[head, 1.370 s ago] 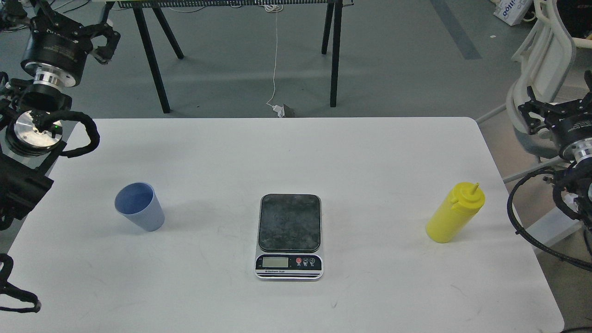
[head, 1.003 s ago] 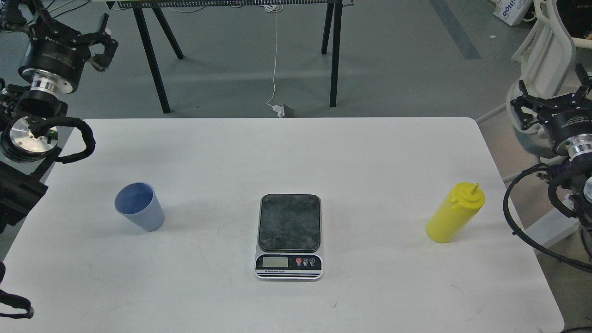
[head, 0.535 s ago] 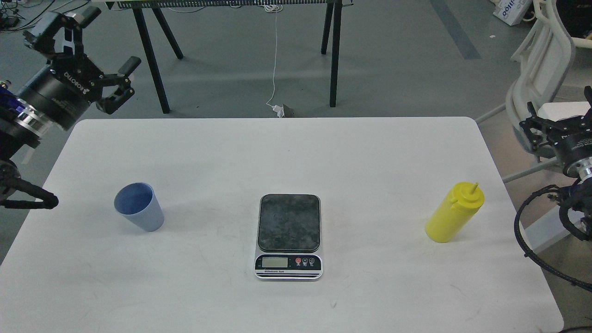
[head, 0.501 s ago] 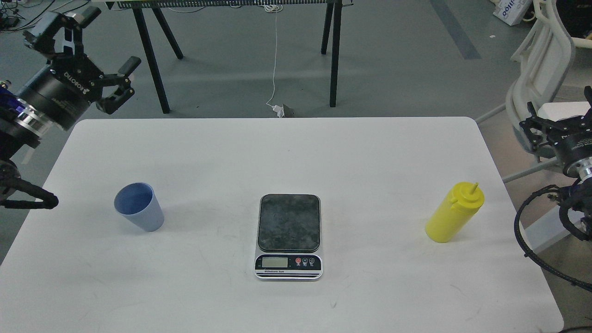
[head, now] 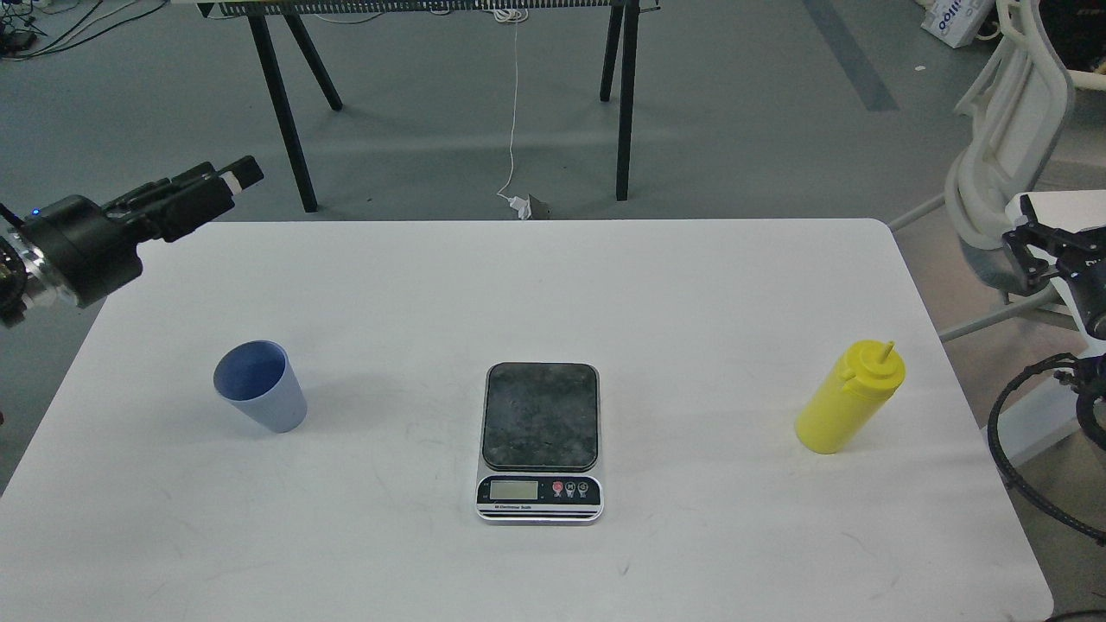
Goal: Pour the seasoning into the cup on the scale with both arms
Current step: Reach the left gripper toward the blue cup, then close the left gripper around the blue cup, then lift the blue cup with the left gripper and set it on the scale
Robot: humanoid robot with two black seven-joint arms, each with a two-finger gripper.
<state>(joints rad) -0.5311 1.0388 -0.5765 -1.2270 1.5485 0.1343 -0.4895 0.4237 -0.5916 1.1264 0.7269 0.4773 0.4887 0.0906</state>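
Note:
The light-blue cup (head: 260, 385) stands upright on the left of the white table (head: 553, 285). The scale (head: 540, 441) lies at the table's middle with a bare dark platform. The yellow seasoning bottle (head: 849, 396) stands upright on the right, nozzle up. My left gripper (head: 226, 181) hovers over the table's far left corner, well behind the cup, pointing right; it is seen side-on, so its fingers overlap. My right gripper (head: 1030, 246) is off the table's right edge, behind and right of the bottle, partly cut off by the frame. Neither gripper holds anything.
A black-legged bench (head: 294, 104) and a white cable (head: 514, 112) are on the floor behind the table. A white chair (head: 1011, 112) stands at the far right, close to my right arm.

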